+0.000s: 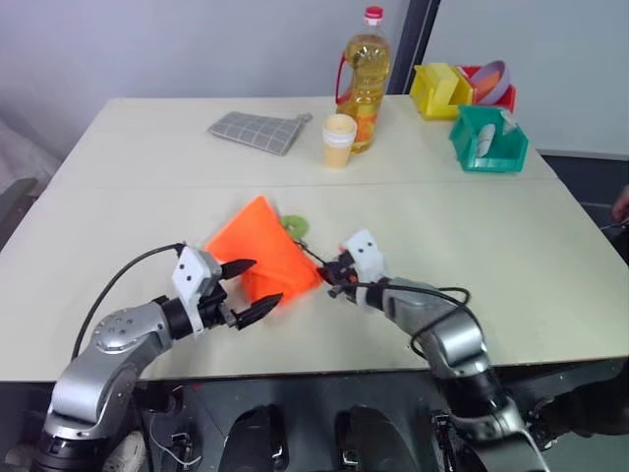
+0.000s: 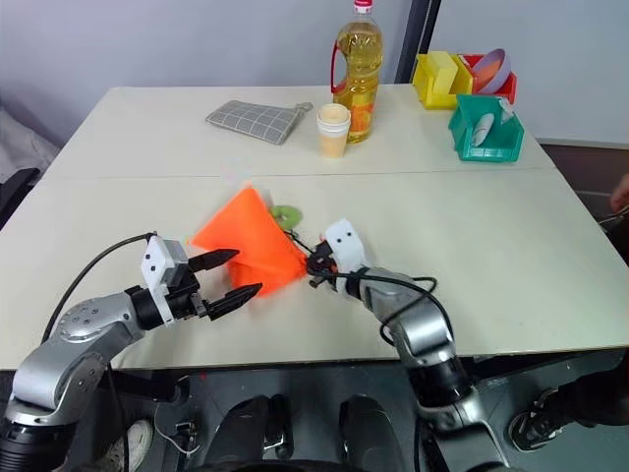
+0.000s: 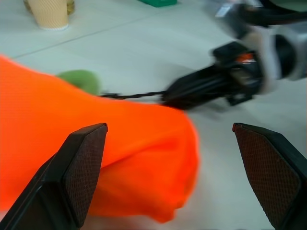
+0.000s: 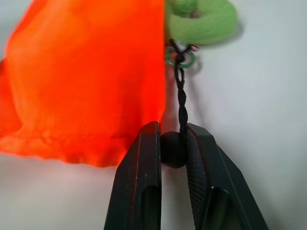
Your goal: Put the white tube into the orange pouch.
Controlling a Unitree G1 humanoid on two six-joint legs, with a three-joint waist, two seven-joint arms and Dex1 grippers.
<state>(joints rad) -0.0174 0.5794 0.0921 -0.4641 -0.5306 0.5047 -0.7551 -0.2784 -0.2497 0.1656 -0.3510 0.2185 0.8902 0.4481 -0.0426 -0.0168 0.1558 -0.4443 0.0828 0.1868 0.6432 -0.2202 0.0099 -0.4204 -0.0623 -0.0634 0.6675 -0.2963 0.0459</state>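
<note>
Orange pouch (image 1: 263, 248): sitting near the front edge of the counter (image 1: 511, 265), about the middle, bunched up so one corner peaks upward.
Cord (image 4: 181, 98): black and twisted, running from the pouch's side by a small green ring.
Green disc tag (image 2: 287, 215): flat on the counter, right against the pouch's far side.
Right gripper (image 4: 172, 149): clenched on a black bead on the cord, fingers pinching it from both sides, just beside the pouch's edge!
Left gripper (image 1: 252, 287): released, jaws spread wide, one black finger over the pouch's near corner and the other just ahead of it, not squeezing the fabric.
White tube: can't make it out anywhere; whether it is inside the pouch I cannot tell.
Yellow oil bottle (image 1: 365, 79): upright by the back edge, red cap on top.
Paper cup (image 1: 339, 140): just in front of the bottle, touching or nearly so.
Grey checked cloth (image 1: 257, 131): lying flat toward the back edge, left of the cup.
Bins: green bin (image 1: 488, 139), yellow bin (image 1: 439, 89) and red bin (image 1: 488, 87) clustered at the back right corner.
</note>
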